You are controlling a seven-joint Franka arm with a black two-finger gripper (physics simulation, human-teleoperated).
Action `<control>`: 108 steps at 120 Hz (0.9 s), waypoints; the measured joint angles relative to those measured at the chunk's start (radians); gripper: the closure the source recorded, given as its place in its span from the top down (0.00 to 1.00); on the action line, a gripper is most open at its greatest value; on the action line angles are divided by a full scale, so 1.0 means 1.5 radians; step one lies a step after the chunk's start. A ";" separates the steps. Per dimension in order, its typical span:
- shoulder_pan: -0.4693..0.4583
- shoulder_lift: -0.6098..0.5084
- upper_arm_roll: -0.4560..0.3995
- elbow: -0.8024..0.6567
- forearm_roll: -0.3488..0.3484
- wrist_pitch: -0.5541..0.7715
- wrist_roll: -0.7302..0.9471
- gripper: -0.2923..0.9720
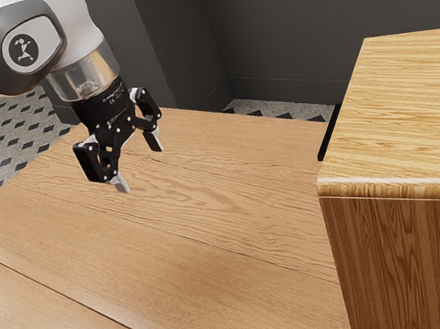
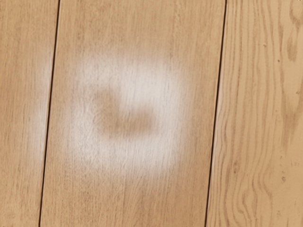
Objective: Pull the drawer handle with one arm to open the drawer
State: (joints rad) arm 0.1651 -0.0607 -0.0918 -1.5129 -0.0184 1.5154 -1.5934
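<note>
My tool [image 1: 139,166] hangs released over the table [image 1: 215,246], so I'd carry it toward 3 o'clock, well across, and square it to the black handle [image 1: 328,131] on the cabinet [image 1: 406,99] face before clenching.

The exterior view is lit softly and evenly; the light seems to fall from above, because the top of the cabinet [image 1: 406,99] is bright, while its near side is darker and of a warmer brown; the table [image 1: 211,222] carries a pale sheen at its near left corner, with no harsh glare; the wall [image 1: 306,15] behind is dim and grey; the arm [image 1: 26,44] has a gentle highlight on its white shell, and its metal ring reflects a little. In the wrist view the wood is bright; a pale patch [image 2: 156,80] looks washed out, with a soft brownish shadow [image 2: 123,120] at its centre; both fade gradually at their edges.
</note>
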 joint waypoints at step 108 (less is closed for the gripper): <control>-0.302 -0.009 0.050 0.124 -0.039 0.195 0.096 0.77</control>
State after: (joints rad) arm -0.2881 -0.0745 -0.0165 -1.3274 -0.0777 1.8081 -1.4495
